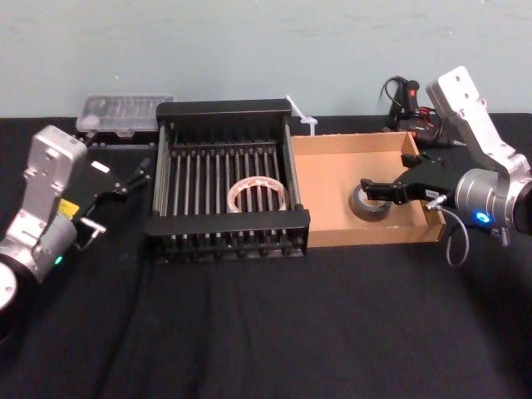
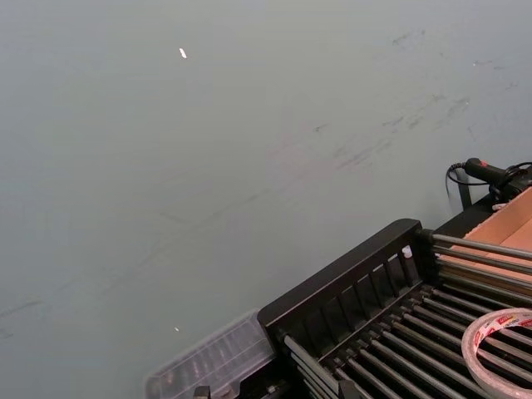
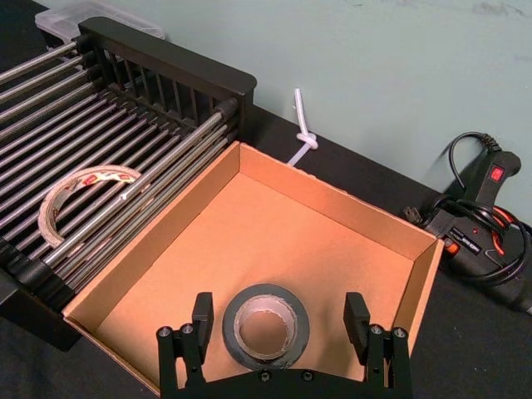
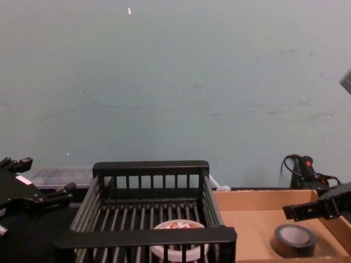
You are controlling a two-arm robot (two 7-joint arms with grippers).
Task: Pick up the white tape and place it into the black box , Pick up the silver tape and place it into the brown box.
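Head view: the black box (image 1: 223,109) stands at mid worktop (image 1: 266,332), with the brown box (image 1: 349,142) touching its right side. The white tape (image 1: 259,196) lies flat on the barred floor of the black box, towards its front right. The silver tape (image 1: 371,205) lies on the floor of the brown box, near the front wall. The right end effector (image 1: 378,189) sits over the silver tape. The left end effector (image 1: 135,179) hangs just left of the black box, fingers spread and holding nothing. A clear plastic case (image 1: 125,112) sits behind the black box on the left, and a corded black tool (image 1: 407,96) sits behind the brown box. Left wrist view: a rear corner of the black box (image 2: 341,291) and part of the white tape (image 2: 499,337) are seen. Right wrist view: the right end effector's fingers (image 3: 202,312) are spread, one on each side of the silver tape (image 3: 266,326), with a gap on both sides. Chest view: the right end effector (image 4: 307,209) is slightly above the silver tape (image 4: 294,239); the white tape (image 4: 178,226) rests behind the front rim of the black box.
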